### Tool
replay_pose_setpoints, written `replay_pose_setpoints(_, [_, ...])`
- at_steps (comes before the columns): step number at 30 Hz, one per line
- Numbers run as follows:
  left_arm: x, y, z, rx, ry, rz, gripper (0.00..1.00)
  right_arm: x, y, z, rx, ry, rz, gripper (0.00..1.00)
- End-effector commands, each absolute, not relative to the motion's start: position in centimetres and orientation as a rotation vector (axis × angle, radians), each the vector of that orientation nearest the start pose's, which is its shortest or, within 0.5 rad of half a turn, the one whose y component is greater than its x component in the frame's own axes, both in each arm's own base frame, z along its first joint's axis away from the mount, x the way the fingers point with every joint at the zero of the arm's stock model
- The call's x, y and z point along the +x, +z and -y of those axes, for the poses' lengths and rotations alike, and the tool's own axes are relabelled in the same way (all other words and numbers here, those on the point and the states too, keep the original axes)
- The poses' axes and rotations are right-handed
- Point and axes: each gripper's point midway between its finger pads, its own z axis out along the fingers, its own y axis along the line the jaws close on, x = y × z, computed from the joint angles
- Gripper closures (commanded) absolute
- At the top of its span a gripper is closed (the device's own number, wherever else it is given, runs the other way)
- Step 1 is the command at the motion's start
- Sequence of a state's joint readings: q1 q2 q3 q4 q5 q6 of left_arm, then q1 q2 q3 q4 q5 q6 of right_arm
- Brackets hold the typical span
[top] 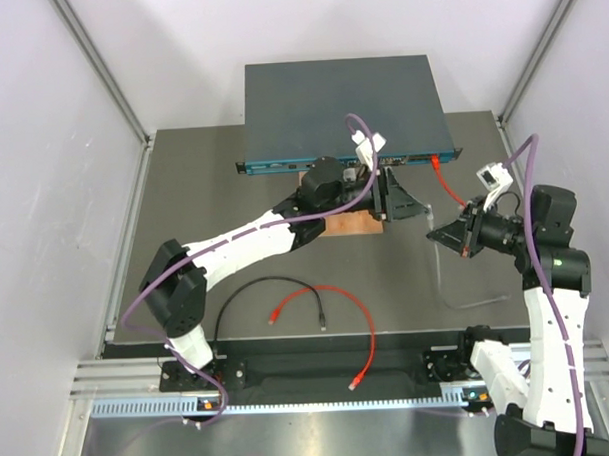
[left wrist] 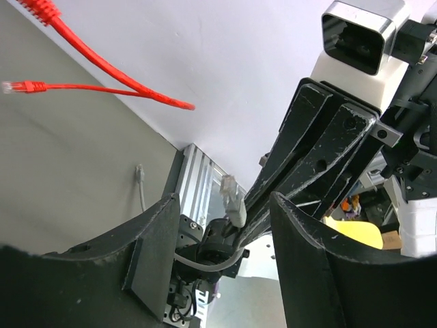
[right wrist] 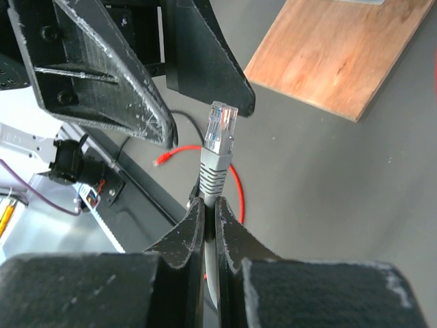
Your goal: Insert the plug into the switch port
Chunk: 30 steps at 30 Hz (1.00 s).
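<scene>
Pinching the grey plug (right wrist: 220, 130) by its neck, the right tool (right wrist: 210, 208) points it at the half-wide left tool (top: 399, 200), likely to pass it on for the switch (top: 340, 102) at the frame's top.

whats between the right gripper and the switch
In the top view, a red cable runs from the switch front face down toward the right gripper. The rest of that stretch is bare table.

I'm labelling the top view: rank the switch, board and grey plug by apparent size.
1. switch, largest.
2. board, though the left arm hides most of it.
3. grey plug, smallest, a pale speck at the right gripper.
</scene>
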<state>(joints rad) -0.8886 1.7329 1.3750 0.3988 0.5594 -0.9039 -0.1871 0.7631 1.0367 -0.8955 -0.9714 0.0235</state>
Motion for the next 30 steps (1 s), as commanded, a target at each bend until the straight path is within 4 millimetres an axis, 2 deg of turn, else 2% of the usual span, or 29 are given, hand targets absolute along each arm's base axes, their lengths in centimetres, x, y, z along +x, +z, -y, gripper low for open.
replay_pose_setpoints(1, [23.2,35.3,48.6,0.535,-1.807,-1.694,0.4,18.3,30.2,-11.7,-0.413,0.934,-1.944,1.0])
replay_pose_setpoints(2, [23.2,35.5,48.7,0.53,-1.815,-1.688,0.41,18.2,30.2,-11.7,-0.414,0.935,-1.946,1.0])
replay_pose_setpoints(6, [22.9,35.4,49.1,0.541,-1.832,-1.691,0.54,18.1,30.3,-11.8,-0.422,0.93,-1.947,1.0])
replay_pose_setpoints(10, [23.2,34.7,49.5,0.5,-1.844,-1.727,0.77,18.0,30.2,-11.8,-0.433,0.912,-1.952,1.0])
replay_pose_setpoints(15, [23.2,34.7,49.7,0.475,-1.873,-1.734,0.93,17.7,29.8,-11.8,-0.447,0.904,-1.972,1.0])
replay_pose_setpoints(16, [23.2,34.7,49.7,0.467,-1.882,-1.736,1.0,17.7,29.8,-11.8,-0.446,0.906,-1.976,1.0])
replay_pose_setpoints(17, [23.3,34.8,49.7,0.462,-1.883,-1.736,1.0,17.7,29.7,-11.7,-0.443,0.9,-1.979,1.0])
replay_pose_setpoints(18, [23.3,34.7,49.8,0.453,-1.884,-1.744,1.0,18.0,29.7,-11.4,-0.433,0.872,-1.984,0.83])
replay_pose_setpoints(20, [23.9,34.3,49.8,0.402,-1.861,-1.79,1.0,18.6,30.1,-10.6,-0.422,0.779,-1.967,0.66])
replay_pose_setpoints(22, [24.4,33.7,49.7,0.338,-1.82,-1.869,1.0,19.9,29.7,-8.3,-0.338,0.6,-1.983,0.65])
replay_pose_setpoints(23, [24.6,33.6,49.6,0.308,-1.81,-1.89,1.0,20.2,30.6,-7.6,-0.332,0.523,-1.933,0.66])
replay_pose_setpoints(24, [25.4,33.9,49.6,0.238,-1.787,-1.907,1.0,20.5,30.6,-6.8,-0.307,0.46,-1.921,0.65])
replay_pose_setpoints(26, [25.9,32.7,49.5,0.174,-1.745,-1.99,1.0,20.3,31.3,-6.7,-0.322,0.427,-1.877,0.64])
replay_pose_setpoints(30, [26.9,32.1,49.4,0.058,-1.692,-2.061,1.0,20.5,30.3,-6.7,-0.339,0.44,-1.927,0.61])
